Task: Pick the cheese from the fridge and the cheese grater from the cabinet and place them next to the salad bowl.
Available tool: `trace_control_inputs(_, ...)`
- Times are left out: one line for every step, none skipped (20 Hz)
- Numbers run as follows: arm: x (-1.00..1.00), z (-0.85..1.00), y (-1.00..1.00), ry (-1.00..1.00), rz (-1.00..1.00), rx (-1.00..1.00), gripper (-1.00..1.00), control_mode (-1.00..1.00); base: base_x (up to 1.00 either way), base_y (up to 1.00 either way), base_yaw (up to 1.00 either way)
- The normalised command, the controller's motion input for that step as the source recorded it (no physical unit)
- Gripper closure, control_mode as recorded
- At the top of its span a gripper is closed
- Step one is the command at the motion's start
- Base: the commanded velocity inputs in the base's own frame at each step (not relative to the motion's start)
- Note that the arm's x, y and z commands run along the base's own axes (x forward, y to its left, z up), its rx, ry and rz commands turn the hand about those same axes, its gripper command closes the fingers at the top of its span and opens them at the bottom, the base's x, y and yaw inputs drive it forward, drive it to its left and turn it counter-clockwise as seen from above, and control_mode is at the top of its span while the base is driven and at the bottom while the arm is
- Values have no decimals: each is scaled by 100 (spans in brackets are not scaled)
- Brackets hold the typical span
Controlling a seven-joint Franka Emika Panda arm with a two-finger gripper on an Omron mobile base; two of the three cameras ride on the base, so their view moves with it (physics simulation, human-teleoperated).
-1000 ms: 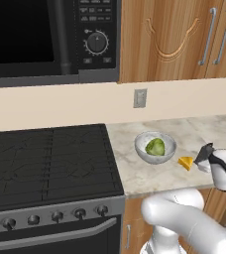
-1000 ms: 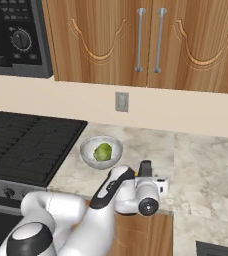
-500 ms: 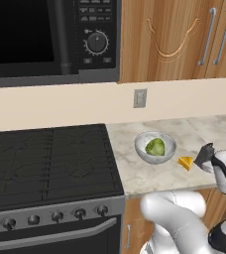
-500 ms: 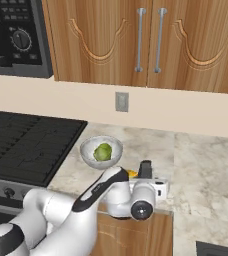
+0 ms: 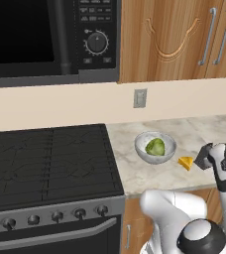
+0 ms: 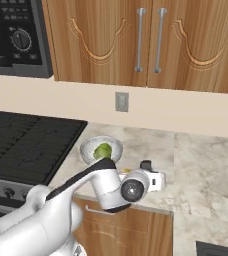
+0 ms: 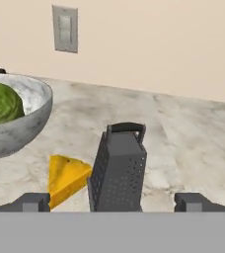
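Left base view, counter: one beige marbled stone counter [image 5: 204, 130] beside one black gas stove [image 5: 50, 161].
Left base view, bowl: one small light grey round salad bowl [image 5: 155, 147] with one clump of green leaves, standing on the counter.
Left base view, cheese: one small yellow-orange cheese wedge [image 5: 186, 162] on the counter, just beside the bowl on its right.
Left base view, grater: one dark cheese grater [image 5: 204, 158] near the cheese, at the counter's front edge.
Left base view, above: one black microwave [image 5: 45, 37], two wooden cabinet doors [image 5: 159, 34] with two grey bar handles, one grey wall outlet [image 5: 140, 97].
Right base view, bowl: the same single bowl [image 6: 101, 148], with the white arm in front of it.
Right base view, cheese: one yellow sliver [image 6: 125, 171] showing past the arm.
Hand view, grater: one slim dark grey tapered cheese grater [image 7: 118, 169], upright on the counter, loop handle on top, between the two fingertips [image 7: 31, 201].
Hand view, cheese: one wedge [image 7: 66, 177] just beside the grater, apparently touching its base, near the bowl [image 7: 16, 123].
Hand view, gripper state: jaws spread wide, well apart from the grater's sides, holding nothing.
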Motion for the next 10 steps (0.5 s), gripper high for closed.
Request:
trace_control_inputs(-30,53,14,22,0,0,-100,-100,0,0,0)
trace_control_inputs(-30,53,15,21,0,0,-100,-100,0,0,0)
trace_control_inputs(-30,53,13,21,0,0,-100,-100,0,0,0)
trace_control_inputs(-31,51,10,21,-1,0,-100,-100,0,0,0)
trace_control_inputs(-33,51,6,20,-1,0,-100,-100,0,0,0)
trace_control_inputs(-33,50,6,22,-1,0,-100,-100,0,0,0)
trace_control_inputs(-32,50,6,23,-2,0,-100,-100,0,0,0)
trace_control_inputs(-33,48,6,22,-3,0,-100,-100,0,0,0)
trace_control_inputs(-33,43,8,21,-3,0,-100,-100,0,0,0)
trace_control_inputs(-37,37,10,19,-3,0,-100,-100,0,0,0)
